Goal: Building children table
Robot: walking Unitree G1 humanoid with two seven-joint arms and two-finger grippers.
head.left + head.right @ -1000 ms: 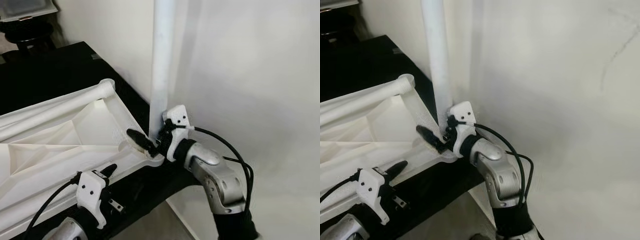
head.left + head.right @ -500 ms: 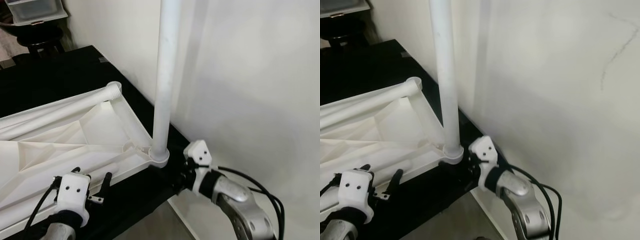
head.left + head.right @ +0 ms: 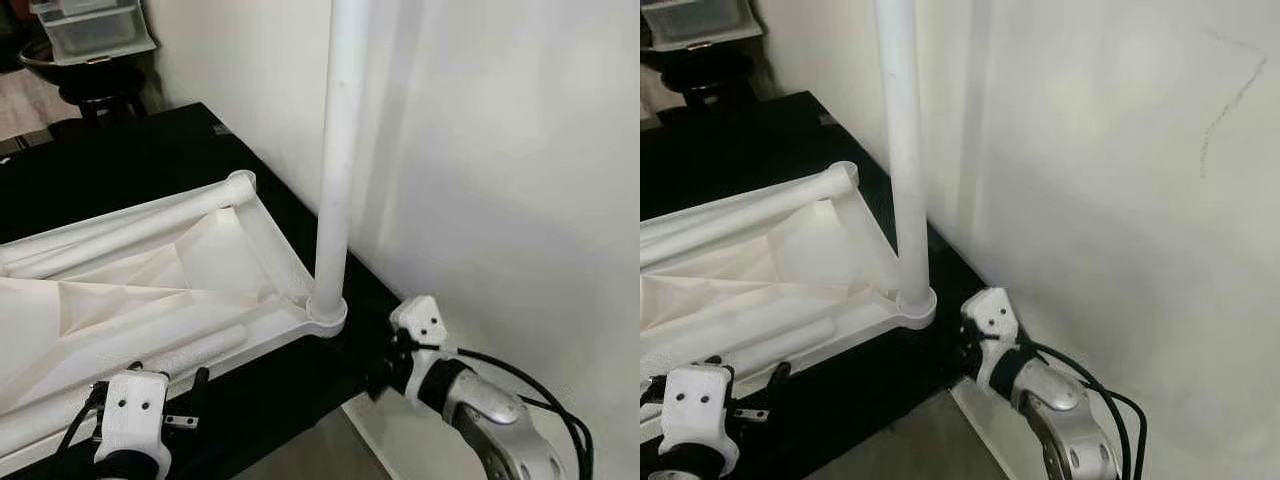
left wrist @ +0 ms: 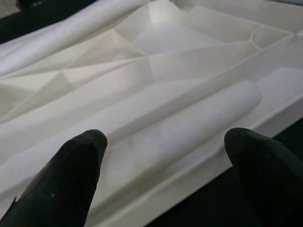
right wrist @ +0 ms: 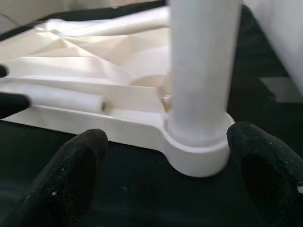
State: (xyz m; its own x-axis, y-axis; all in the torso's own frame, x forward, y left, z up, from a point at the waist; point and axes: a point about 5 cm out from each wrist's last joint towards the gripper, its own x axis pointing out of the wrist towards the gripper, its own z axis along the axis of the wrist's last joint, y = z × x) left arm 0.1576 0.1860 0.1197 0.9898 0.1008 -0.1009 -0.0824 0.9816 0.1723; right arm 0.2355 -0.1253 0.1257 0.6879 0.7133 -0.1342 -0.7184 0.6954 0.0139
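White tabletop [image 3: 150,290] upside down; leg [image 3: 338,150] upright in corner socket [image 3: 326,312]; loose leg [image 4: 156,137] lying inside.

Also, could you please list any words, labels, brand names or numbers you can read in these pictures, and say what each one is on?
None can be read.
The upturned white tabletop, the upright leg in its corner socket and the leg lying loose on the tabletop are plain.
The clear bin at the back shows no readable label.
A small pale patch on the black surface by the wall is too small to tell.
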